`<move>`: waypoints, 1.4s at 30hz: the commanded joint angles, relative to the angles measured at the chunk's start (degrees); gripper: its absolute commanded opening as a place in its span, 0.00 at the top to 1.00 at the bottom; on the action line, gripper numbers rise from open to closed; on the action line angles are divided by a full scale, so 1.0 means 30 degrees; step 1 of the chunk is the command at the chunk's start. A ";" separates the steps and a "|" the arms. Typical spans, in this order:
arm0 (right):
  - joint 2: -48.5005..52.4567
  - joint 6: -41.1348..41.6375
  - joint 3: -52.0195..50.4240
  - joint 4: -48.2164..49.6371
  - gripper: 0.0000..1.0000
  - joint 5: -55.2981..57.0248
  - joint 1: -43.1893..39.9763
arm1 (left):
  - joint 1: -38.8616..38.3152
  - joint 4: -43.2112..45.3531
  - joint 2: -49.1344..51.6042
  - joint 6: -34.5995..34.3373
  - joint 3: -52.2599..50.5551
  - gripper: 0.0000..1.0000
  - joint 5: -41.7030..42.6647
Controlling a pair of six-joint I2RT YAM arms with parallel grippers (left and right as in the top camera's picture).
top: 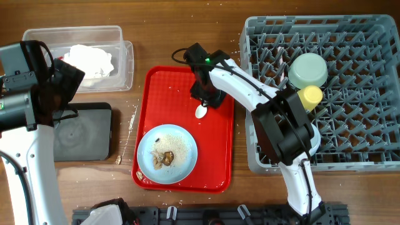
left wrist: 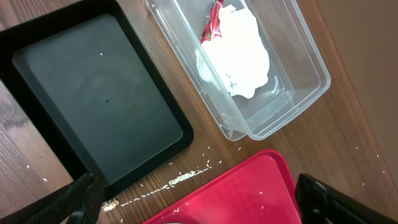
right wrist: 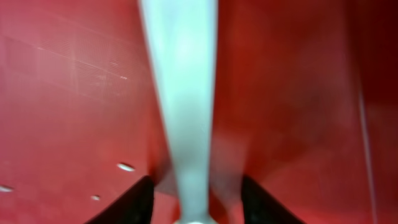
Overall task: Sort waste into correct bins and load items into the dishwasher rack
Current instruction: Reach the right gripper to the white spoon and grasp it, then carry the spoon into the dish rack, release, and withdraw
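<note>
Reaching across red tray, right gripper straddling spoon — pointing down

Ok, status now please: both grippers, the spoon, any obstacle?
Left gripper open, empty, near black tray. Right gripper open, straddling white spoon handle on red tray. Nothing blocking the spoon.

Far left on the worktop: clear plastic tub, upright, holding crumpled white napkins and a red-and-white wrapper. Just beside it, shallow black tray, flat. On the red tray: light blue plate carrying brownish food scraps and whitish crumbs; white plastic spoon lying flat nearby. At right, grey dishwasher rack, with pale green bowl upside down and small yellow cup just beside it.
</note>
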 commanded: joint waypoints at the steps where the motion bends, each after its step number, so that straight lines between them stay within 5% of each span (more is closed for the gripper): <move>1: 0.0925 0.0306 -0.0109 0.0146 0.69 -0.0452 0.0080 | 0.0124 0.0051 -0.0036 -0.0036 0.0066 0.00 -0.0168; 4: 0.0758 0.0197 -0.0058 0.0080 0.91 -0.0452 0.0022 | 0.0124 0.0051 -0.0036 -0.0036 0.0066 0.00 -0.0168; 6: 0.0437 -0.0306 0.0138 -0.0087 0.96 -0.0488 -0.0087 | 0.0124 0.0051 -0.0036 -0.0036 0.0066 0.00 -0.0168; 14: -0.4299 -0.5195 0.1603 -0.0707 0.96 -0.0510 -0.2732 | 0.0124 0.0051 -0.0036 -0.0036 0.0066 0.00 -0.0168; 20: -0.8386 -1.2364 0.1603 -0.0648 0.96 0.1071 -0.7490 | 0.0124 0.0051 -0.0036 -0.0036 0.0066 0.00 -0.0168; 26: -0.8684 -1.9081 0.1188 -0.0044 0.96 0.1056 -1.1256 | 0.0124 0.0051 -0.0036 -0.0036 0.0066 0.00 -0.0168; 42: -0.5399 -2.0699 -0.0124 0.1013 0.81 0.1435 -1.1584 | 0.0124 0.0051 -0.0036 -0.0036 0.0066 0.00 -0.0168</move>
